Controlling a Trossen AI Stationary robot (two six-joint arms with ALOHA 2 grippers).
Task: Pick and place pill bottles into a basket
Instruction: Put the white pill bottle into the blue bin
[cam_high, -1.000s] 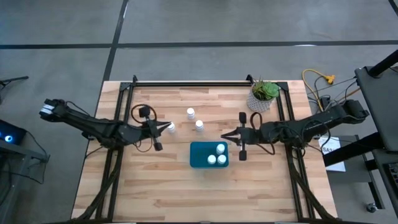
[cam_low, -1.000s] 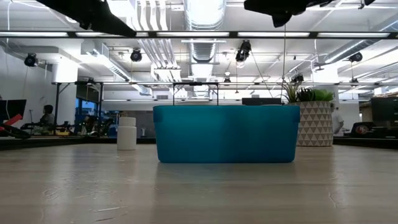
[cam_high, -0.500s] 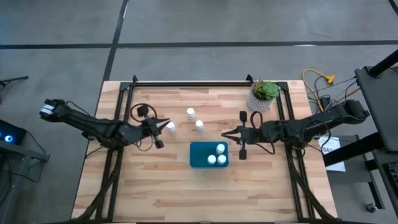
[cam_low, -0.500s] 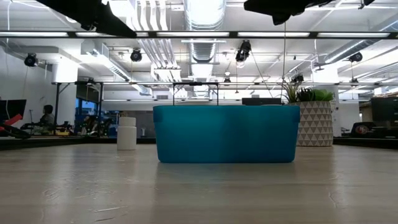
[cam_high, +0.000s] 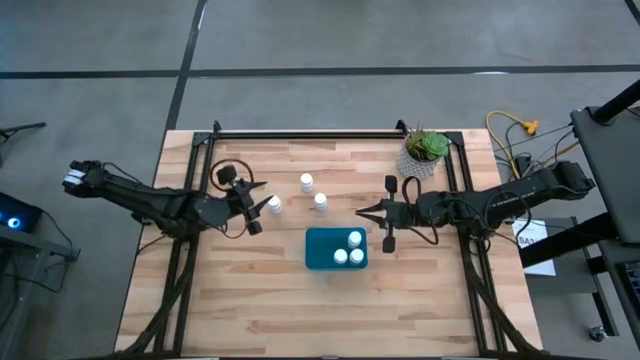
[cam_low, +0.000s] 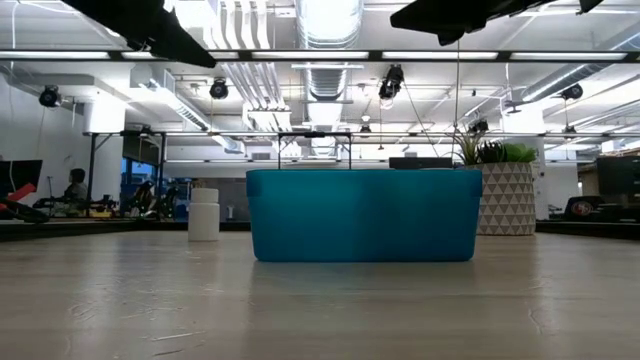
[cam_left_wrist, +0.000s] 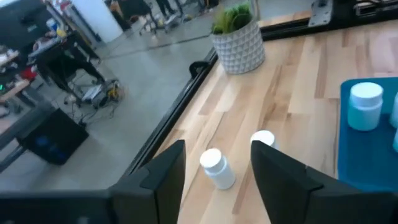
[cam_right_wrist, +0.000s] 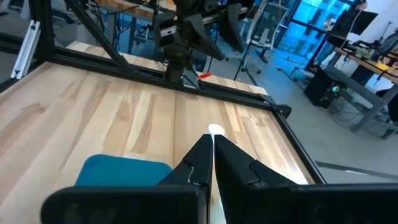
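The teal basket (cam_high: 322, 250) sits at mid-table with three white pill bottles (cam_high: 355, 239) standing inside. Three more bottles stand on the wood beyond its far left: one (cam_high: 306, 182), one (cam_high: 320, 201) and one (cam_high: 273, 204). My left gripper (cam_high: 262, 203) hovers open above the table, its tips next to the leftmost bottle. In the left wrist view, the open fingers (cam_left_wrist: 168, 174) frame two bottles (cam_left_wrist: 216, 168) farther ahead. My right gripper (cam_high: 360, 213) hangs shut, off the basket's far right corner; a bottle cap (cam_right_wrist: 216, 129) shows beyond its tips.
A white patterned plant pot (cam_high: 420, 160) stands at the far right of the table. Black frame rails (cam_high: 300, 133) run along the far edge and both sides. Bare wood lies in front of the basket.
My left gripper has opened and stayed almost in place. The bottles and the basket stand where they were.
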